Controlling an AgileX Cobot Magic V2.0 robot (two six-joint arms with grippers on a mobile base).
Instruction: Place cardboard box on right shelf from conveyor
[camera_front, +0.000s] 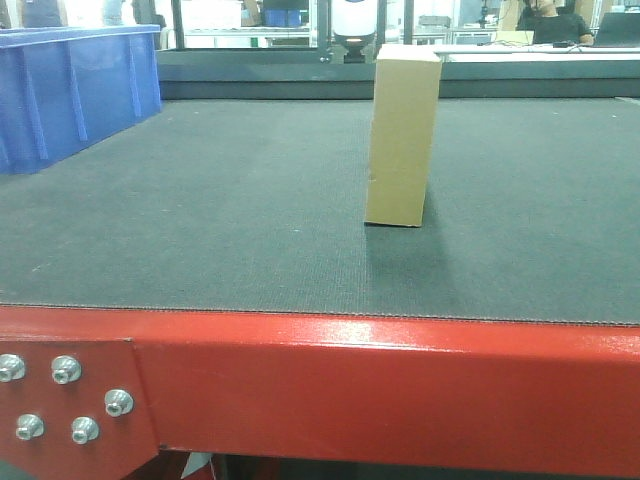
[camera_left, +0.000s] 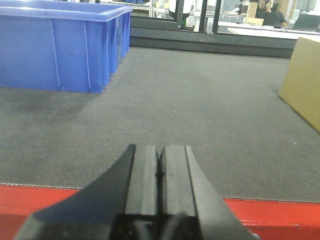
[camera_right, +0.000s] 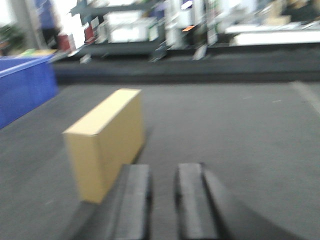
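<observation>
Jaws on the left arm sit pressed together, the right pair slightly apart, both empty. Box (camera_front: 402, 135) stands on edge on the conveyor (camera_front: 200, 230), ungrasped; reaching seems next, with jaws opened wider.

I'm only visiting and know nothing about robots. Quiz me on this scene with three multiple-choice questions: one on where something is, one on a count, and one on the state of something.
1. Where is the cardboard box?
A. Standing on edge on the conveyor belt
B. On the floor
C. On a chair

2. How many silver bolts show at the left end of the red frame?
A. Two
B. Nine
C. Five

3. How do the left arm's jaws stand?
A. Wide open
B. Shut, holding nothing
C. Clamped on the box

Answers:
1 A: the box's narrow bottom edge rests on the dark belt.
2 C: five bolt heads are clustered there.
3 B: they press together with nothing between them.
</observation>
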